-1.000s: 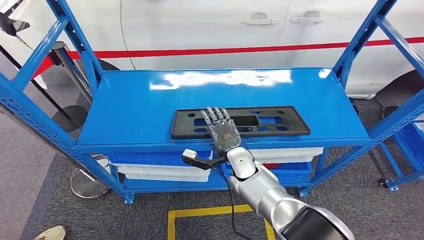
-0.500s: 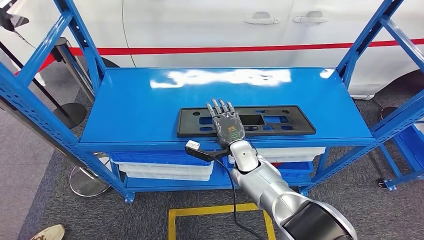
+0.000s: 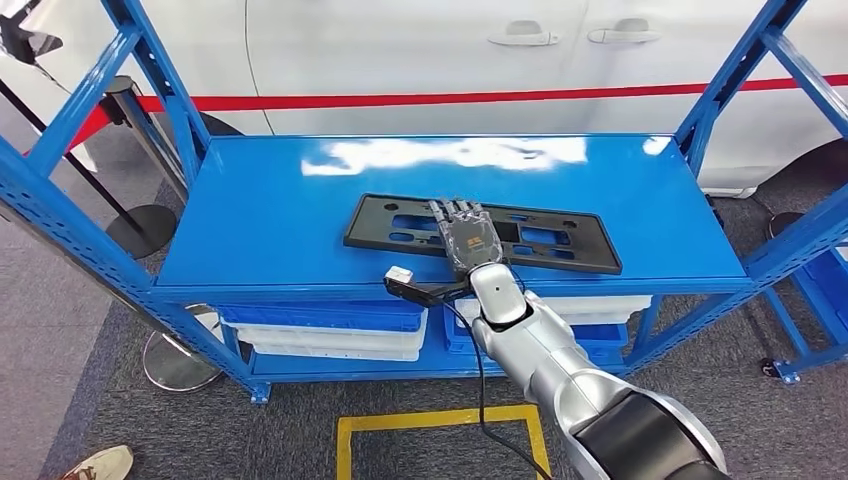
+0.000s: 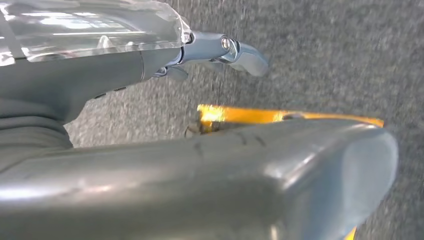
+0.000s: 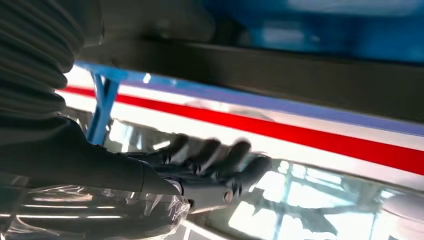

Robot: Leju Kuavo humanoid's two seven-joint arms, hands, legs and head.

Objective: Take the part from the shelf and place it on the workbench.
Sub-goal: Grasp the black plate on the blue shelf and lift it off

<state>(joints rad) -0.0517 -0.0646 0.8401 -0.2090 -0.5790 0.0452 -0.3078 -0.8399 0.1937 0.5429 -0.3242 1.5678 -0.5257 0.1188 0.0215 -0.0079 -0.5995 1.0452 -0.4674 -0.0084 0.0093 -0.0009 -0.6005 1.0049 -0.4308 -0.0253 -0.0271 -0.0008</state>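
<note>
A long black plastic part [image 3: 560, 245] with several cut-outs lies skewed on the blue shelf [image 3: 270, 220]. My right hand [image 3: 468, 240] grips its near edge at the middle, fingers spread flat on top. In the right wrist view the part [image 5: 280, 75] is a dark bar running between the thumb and the outstretched fingers [image 5: 215, 167]. My left hand [image 4: 200, 165] hangs over the grey floor and holds nothing.
Blue uprights stand at both ends of the shelf. White bins [image 3: 320, 340] sit on the lower level. A white car [image 3: 400, 50] with a red stripe is right behind. On the floor are a yellow marking [image 3: 440, 420], a round stand base [image 3: 180, 365] and a person's shoe [image 3: 95, 465].
The part has turned under my right hand: its left end has swung away from the shelf's front edge. The hand has shifted slightly right and forward with it.
</note>
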